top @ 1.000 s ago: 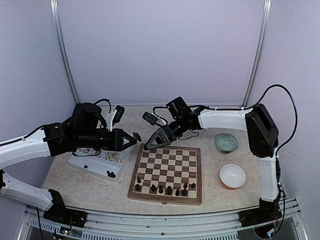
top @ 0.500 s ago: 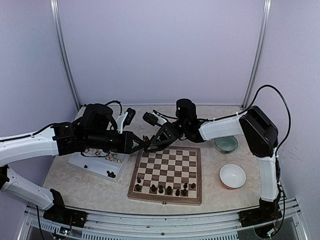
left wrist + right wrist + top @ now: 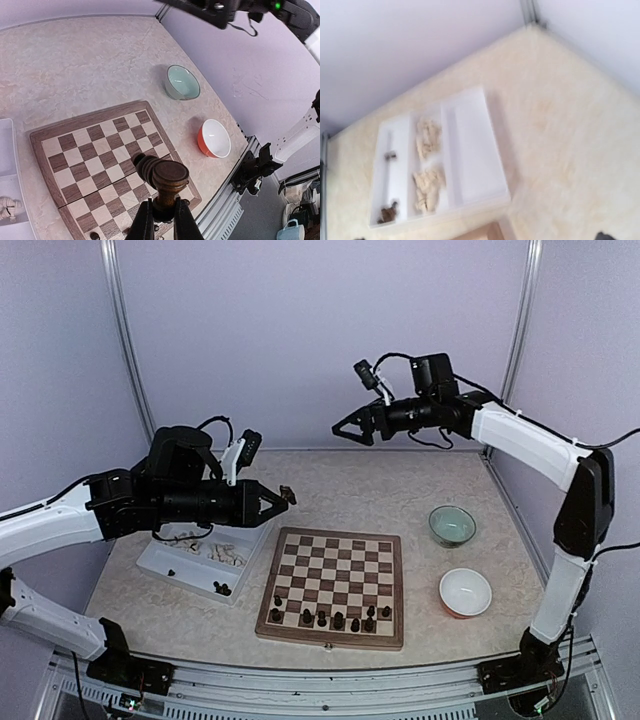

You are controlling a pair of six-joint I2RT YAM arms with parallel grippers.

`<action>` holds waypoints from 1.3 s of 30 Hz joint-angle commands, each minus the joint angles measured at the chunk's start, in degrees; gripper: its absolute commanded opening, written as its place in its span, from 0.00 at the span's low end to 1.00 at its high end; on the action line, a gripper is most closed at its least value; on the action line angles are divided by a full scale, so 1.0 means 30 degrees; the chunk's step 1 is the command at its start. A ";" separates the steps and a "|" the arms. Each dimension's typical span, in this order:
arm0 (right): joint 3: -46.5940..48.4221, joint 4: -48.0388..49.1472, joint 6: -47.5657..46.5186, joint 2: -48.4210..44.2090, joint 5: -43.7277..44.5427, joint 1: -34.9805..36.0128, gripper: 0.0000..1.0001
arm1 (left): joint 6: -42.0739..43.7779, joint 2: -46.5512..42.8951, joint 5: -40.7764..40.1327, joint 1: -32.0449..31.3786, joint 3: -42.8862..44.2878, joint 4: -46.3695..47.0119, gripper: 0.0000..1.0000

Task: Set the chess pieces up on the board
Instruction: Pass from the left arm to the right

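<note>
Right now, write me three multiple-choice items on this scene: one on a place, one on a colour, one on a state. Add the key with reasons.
1. Where on the board do the dark pieces stand?
A. the far rows
B. the centre
C. the rows nearest the arms' bases

2. What colour is the outside of the bowl nearer the arms' bases?
A. blue
B. orange-red
C. black

3. What state is the left end effector in?
A. shut on a dark chess piece
B. open and empty
C. shut on a bowl

Key:
1 C: the top view shows them all in the near rows.
2 B: the left wrist view shows its orange-red wall around a white inside.
3 A: the left wrist view shows the piece clamped in it.
</note>
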 commanded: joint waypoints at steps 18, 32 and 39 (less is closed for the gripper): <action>-1.0727 2.3322 1.9167 -0.0411 -1.2872 0.2166 0.78 | 0.0981 -0.0122 0.0035 -0.0143 0.1840 0.0690 0.02; -0.9448 2.5637 2.2700 0.1275 -1.2843 0.2737 0.76 | 0.0802 0.1355 0.1479 -0.0527 0.1708 0.2461 0.02; -0.9649 2.7784 2.4071 0.1159 -1.2981 0.2730 0.62 | 0.1031 0.1938 0.1192 -0.0581 0.1833 0.2291 0.02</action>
